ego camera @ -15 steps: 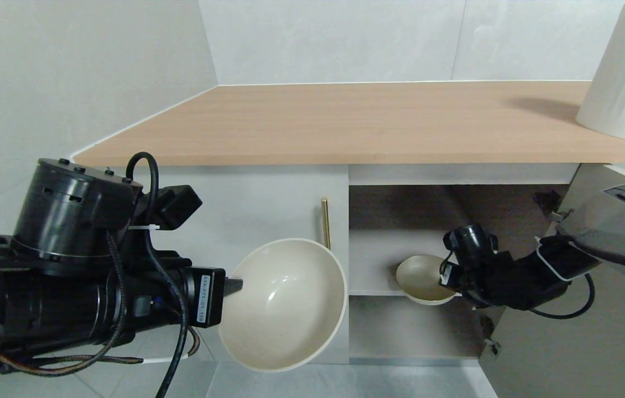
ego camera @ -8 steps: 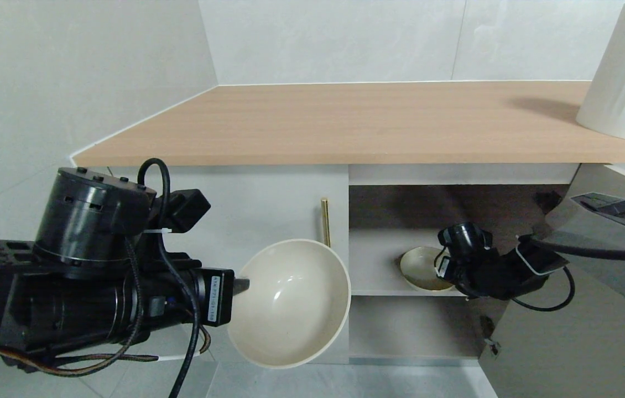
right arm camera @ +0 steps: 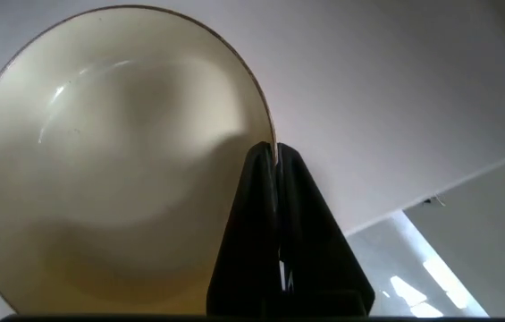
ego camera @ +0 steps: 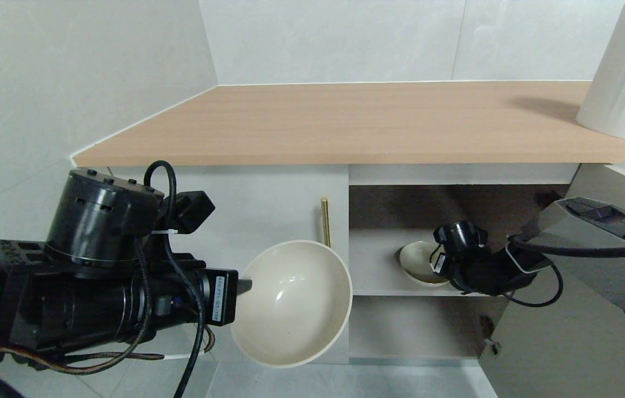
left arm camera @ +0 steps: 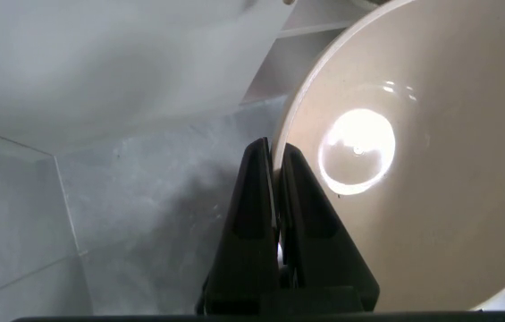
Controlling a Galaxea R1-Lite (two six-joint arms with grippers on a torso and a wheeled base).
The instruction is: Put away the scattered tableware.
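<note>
Head view: left hand clamped on large bowl, right hand clamped on small bowl at shelf.

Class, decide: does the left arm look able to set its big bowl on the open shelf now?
Probably not yet. The right tool, gripping the small bowl, occupies the shelf; the left tool holds the big bowl before the closed door.

Place: home kitchen | Evidence: light wooden countertop against white tiled wall | Below countertop: pale grey cabinet, slim brass handle, open shelf
</note>
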